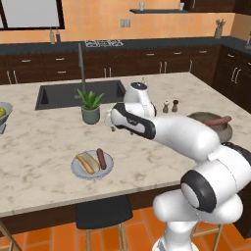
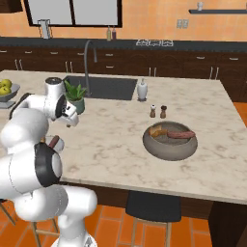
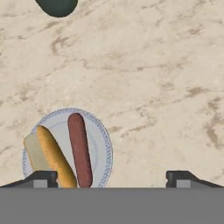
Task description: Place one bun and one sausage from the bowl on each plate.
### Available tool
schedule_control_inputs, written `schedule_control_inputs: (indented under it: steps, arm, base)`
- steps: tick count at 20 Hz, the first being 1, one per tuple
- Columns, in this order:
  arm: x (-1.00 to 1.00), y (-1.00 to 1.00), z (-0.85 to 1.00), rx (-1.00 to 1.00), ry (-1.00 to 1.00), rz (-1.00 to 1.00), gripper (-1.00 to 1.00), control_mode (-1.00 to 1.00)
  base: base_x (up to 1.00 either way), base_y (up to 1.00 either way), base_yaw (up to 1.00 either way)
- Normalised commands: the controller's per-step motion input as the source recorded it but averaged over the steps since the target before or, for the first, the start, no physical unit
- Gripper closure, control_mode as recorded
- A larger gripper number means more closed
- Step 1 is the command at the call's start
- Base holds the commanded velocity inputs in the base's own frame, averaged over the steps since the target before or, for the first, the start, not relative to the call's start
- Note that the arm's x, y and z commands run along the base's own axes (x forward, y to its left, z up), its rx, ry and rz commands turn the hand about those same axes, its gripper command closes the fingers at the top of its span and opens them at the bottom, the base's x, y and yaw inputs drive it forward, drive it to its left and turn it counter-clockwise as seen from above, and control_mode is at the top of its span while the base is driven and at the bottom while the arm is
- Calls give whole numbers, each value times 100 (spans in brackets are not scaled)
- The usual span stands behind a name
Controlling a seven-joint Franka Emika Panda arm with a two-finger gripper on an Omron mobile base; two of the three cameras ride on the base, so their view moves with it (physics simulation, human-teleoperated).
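**One plate filled, second still to do**

I had the gripper [image 3: 112, 177] hanging over the marble counter [image 1: 44, 162] with its jaws spread wide and nothing between them; in the hand view both dark fingertips [image 3: 41, 178] stood far apart at the bottom edge, part of the plate and counter visible below between them.

The near plate [image 1: 106, 169] looked finished to me: a bun [image 1: 86, 162] and a sausage [image 1: 101, 158] lay side by side on it, close together, both fully inside the rim. From the hand view the plate sat low and left of the gripper, so I was above and a little off it, not touching.

The bowl [image 2: 170, 147] sat well apart on the other side of the island, near the salt and pepper shakers [image 2: 158, 111]. It held one more sausage [image 2: 180, 134] lying across the top and a bun [image 2: 157, 130] at its left edge, so the stock for the next serving was there.

I could not pick out the second plate in these views; the arm covered part of the counter. By my judgement about half was done: one more bun and one more sausage left to carry over. The potted plant [image 1: 90, 105] stood just beyond the arm, worth minding on the swing back.
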Motion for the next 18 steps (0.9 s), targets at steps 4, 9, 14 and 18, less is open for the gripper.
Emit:
schedule_control_inputs:
  steps: [4,9,14,18]
  arm:
    - [0,-100,54,3,3,-27,-100,-100]
    - [0,-100,32,0,2,-27,-100,-100]
    - [10,-100,14,0,5,-25,-100,-100]
    - [19,-100,4,0,0,-20,-100,-100]
  base:
    - [0,0,0]
    - [0,0,0]
    - [0,0,0]
    - [0,0,0]
